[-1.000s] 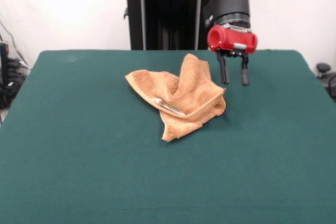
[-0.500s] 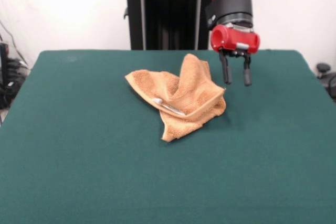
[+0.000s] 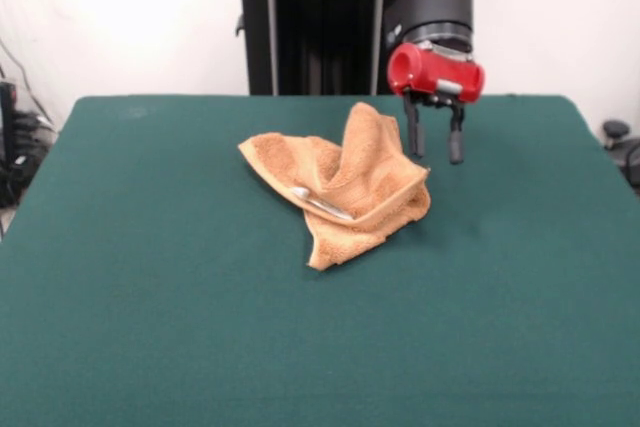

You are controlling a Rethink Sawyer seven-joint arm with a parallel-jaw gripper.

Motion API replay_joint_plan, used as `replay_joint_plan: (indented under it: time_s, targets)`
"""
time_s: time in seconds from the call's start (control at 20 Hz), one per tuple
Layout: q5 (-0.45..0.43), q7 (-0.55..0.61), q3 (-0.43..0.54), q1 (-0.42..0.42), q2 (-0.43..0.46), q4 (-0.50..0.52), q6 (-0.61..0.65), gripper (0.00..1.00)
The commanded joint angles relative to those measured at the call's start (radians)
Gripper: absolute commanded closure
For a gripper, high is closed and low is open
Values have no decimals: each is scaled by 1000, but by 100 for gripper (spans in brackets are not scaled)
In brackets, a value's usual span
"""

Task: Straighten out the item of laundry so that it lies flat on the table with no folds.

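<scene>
The towel (image 3: 345, 187) lies crumpled near the middle of the green worktop (image 3: 150, 327), its heap running longest from upper left to lower right, one fold peaked upward at the back. The tool (image 3: 435, 152) hangs just right of that peak, fingers spread and empty.

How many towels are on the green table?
1. The orange towel lies crumpled near the middle of the table, just beside the open gripper. Nothing suggests another is hidden under it.
</scene>
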Motion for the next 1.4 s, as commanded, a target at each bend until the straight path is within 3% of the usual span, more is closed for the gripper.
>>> replay_joint_plan:
  time_s: [0.05, 0.6, 0.95, 1.2, 1.4]
  targets:
    - [80, 73, 1, 44, 50, -56, 160, 0]
    - [43, 101, 13, 41, 42, -62, 240, 0]
    - [20, 119, 30, 31, 42, -65, 227, 0]
    - [-62, 158, 89, -11, 27, -69, 194, 0]
    - [-80, 173, 106, -21, 28, -72, 163, 0]
